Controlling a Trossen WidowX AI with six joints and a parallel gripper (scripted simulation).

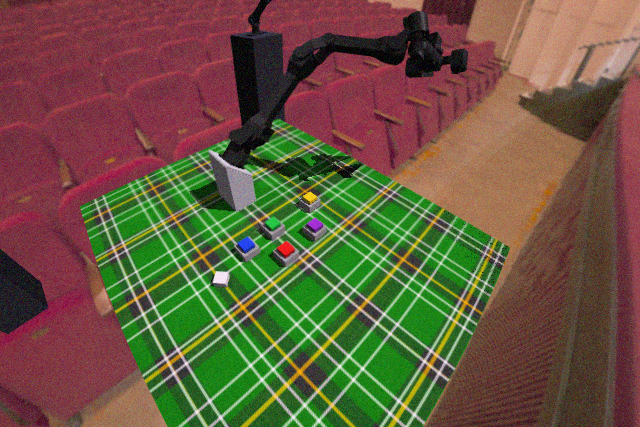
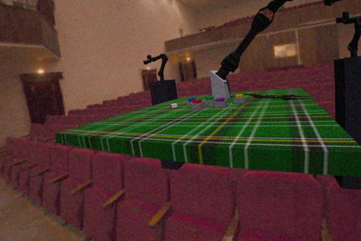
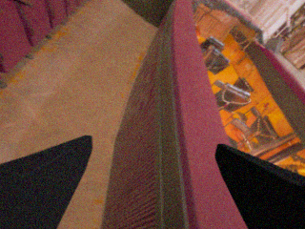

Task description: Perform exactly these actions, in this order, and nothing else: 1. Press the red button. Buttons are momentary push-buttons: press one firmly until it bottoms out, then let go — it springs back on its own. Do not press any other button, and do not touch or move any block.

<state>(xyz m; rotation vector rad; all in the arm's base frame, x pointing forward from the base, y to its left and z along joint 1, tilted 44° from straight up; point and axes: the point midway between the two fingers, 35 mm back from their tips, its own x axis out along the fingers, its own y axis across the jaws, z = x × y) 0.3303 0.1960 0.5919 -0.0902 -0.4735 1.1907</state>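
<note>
While my arm sticks out high past the far edge of the green plaid table [image 1: 361, 308], my gripper [image 1: 457, 61] is open wide and holds nothing. My wrist view shows my two dark fingertips, the floor and a red wall top. The red button [image 1: 285, 249] sits well below me, between the blue button [image 1: 246, 245] and purple button [image 1: 314, 226]. In the side view my gripper is partly cut off.

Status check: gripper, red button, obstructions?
Gripper open, empty, high beyond table edge. Red button unpressed. Purple button and green button close beside it.
</note>
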